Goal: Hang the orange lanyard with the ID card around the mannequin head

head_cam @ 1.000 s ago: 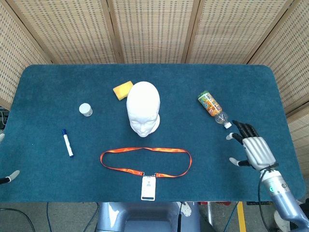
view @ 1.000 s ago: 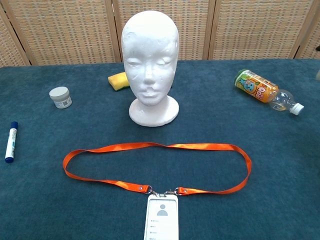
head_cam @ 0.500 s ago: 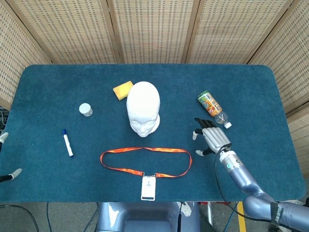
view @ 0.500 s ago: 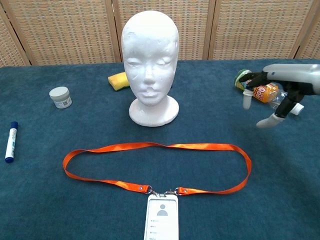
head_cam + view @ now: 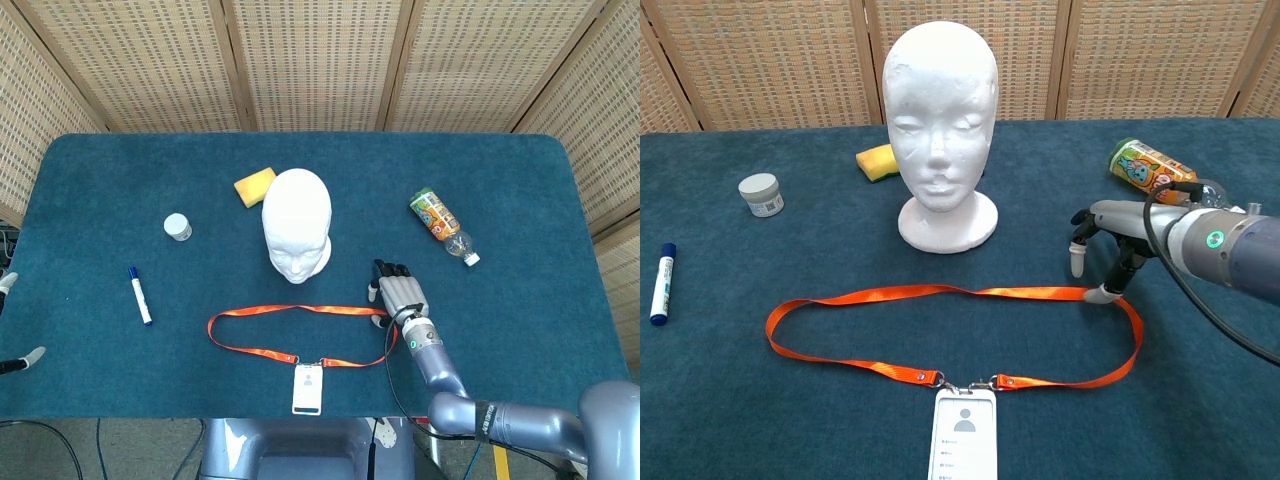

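The white mannequin head (image 5: pixel 297 225) (image 5: pixel 940 120) stands upright in the middle of the blue table (image 5: pixel 100 180). In front of it the orange lanyard (image 5: pixel 300 309) (image 5: pixel 940 292) lies flat as a wide loop, its ID card (image 5: pixel 308 388) (image 5: pixel 963 435) at the near edge. My right hand (image 5: pixel 400 295) (image 5: pixel 1118 240) is down at table level at the loop's right end, fingers spread and pointing down, holding nothing. One fingertip (image 5: pixel 1102 294) is at the strap; I cannot tell if it touches. Only two spread fingertips (image 5: pixel 25 358) of my left hand show at the far left edge.
An orange-labelled bottle (image 5: pixel 442 224) (image 5: pixel 1150 170) lies on its side right of the head. A yellow sponge (image 5: pixel 254 186) (image 5: pixel 877 160) sits behind the head. A white jar (image 5: pixel 178 227) (image 5: pixel 761 194) and a blue marker (image 5: pixel 139 295) (image 5: pixel 660 283) lie at the left. Wicker screens stand behind.
My right hand has swept leftward from the table's right side, past the bottle, to the lanyard's right end. Lanyard, head and left hand have not moved.
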You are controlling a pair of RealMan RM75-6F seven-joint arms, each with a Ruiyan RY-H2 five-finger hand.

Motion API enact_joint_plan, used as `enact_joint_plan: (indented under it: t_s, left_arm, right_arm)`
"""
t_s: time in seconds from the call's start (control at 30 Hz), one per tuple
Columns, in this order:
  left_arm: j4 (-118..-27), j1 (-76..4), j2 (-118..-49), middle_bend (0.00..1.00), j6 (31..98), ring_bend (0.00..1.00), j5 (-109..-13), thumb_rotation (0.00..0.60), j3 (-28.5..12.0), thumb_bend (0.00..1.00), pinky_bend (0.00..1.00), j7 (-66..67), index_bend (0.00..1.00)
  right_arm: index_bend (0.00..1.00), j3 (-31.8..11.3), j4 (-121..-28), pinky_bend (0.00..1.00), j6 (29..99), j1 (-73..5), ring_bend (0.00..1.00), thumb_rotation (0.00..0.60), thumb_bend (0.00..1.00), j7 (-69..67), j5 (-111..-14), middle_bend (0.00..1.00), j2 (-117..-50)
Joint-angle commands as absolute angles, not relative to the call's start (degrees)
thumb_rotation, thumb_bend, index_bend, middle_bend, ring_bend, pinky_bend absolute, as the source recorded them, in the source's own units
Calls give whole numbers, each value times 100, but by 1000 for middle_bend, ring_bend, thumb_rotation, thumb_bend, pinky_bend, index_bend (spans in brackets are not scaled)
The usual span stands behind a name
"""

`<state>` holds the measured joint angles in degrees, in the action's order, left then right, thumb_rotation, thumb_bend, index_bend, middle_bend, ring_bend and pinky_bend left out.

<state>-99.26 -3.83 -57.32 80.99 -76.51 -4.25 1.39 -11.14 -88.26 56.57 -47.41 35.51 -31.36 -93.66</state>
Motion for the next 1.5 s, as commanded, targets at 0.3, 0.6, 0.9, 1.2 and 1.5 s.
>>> enact_joint_plan:
  t_s: [0.3,0.6,0.9,1.2,1.5]
  left_arm:
    - [-9924,-388,-5722,0,8085,0,-7614,600,-431,0,0,109,0]
    - [-9921,-385,-5702,0,8088,0,-7593,600,-439,0,0,59,0]
    - [-9904,-386,-5704,0,8093,0,-7585,600,-443,0,0,37,0]
    - [-9885,-395,-5721,0,8083,0,-7564,600,-447,0,0,49,0]
    - [-9767,-628,-5900,0,7667,0,-7425,600,-502,0,0,-11,0]
  right_arm:
    - [487,-1118,-8651,0,5758,-4847,0,600,300,3641,-2887,0,-9623]
    - [541,-1090,-8655,0,5754,-4869,0,600,313,3631,-2899,0,-9709]
    - [585,-1073,-8629,0,5732,-4879,0,600,398,3592,-2920,0,-9770]
    - [649,-1095,-8643,0,5742,-4848,0,600,462,3481,-3013,0,-9757]
    - [684,-1119,-8828,0,5768,-4738,0,600,489,3242,-3295,0,-9562]
